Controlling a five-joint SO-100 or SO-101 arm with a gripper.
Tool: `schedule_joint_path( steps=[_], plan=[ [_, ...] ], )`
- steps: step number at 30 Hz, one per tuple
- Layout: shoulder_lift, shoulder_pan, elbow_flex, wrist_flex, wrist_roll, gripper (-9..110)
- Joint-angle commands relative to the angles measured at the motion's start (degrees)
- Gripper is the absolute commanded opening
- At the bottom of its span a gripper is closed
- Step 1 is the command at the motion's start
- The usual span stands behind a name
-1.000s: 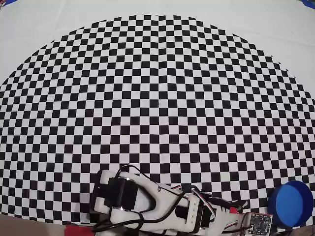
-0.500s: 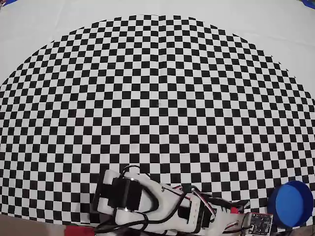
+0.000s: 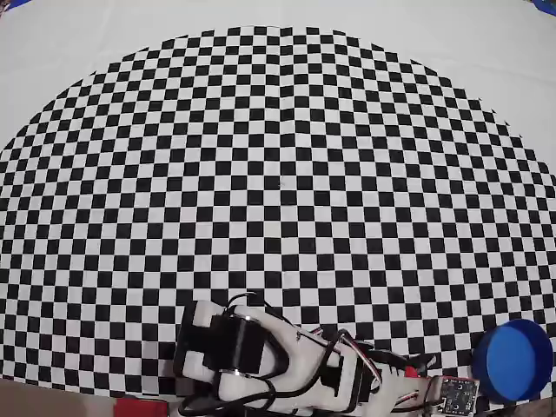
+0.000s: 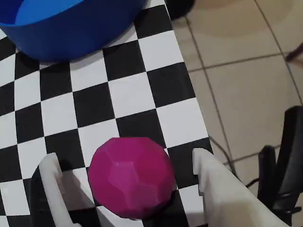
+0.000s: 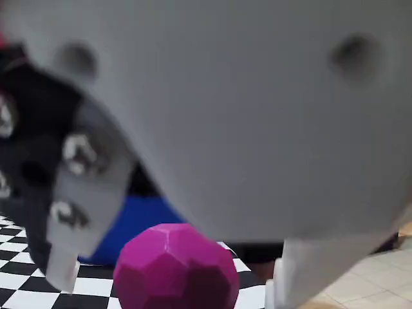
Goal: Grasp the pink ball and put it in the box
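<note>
In the wrist view the pink ball [image 4: 130,177], faceted and magenta, rests on the checkered cloth between the two white fingers of my gripper [image 4: 125,158]. The jaws are open, with a gap between each finger and the ball. The box [image 4: 71,23], a round blue container, stands a few squares beyond the ball at the top left. The fixed view shows the ball [image 5: 174,270] low down, the blue box [image 5: 138,225] behind it, and the white fingers [image 5: 64,270] on either side. In the overhead view the box [image 3: 512,360] sits at the bottom right and the arm hides the ball.
The cloth's edge [image 4: 194,94] runs just right of the ball, with tiled floor [image 4: 246,71] below it. The arm's white body and cables [image 3: 261,365] fill the bottom of the overhead view, with a circuit board [image 3: 456,395] beside the box.
In the overhead view the arm's upper section with the black motor has shifted slightly right and down. The box has stayed put.
</note>
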Motion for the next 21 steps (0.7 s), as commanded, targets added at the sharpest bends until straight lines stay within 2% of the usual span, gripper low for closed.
schedule_joint_path(
  steps=[1, 21],
  plan=[
    [-0.4, 0.1, 0.2, -0.7, -0.4, 32],
    [-1.6, -0.3, 0.2, -4.5, -3.8, 32]
  ],
)
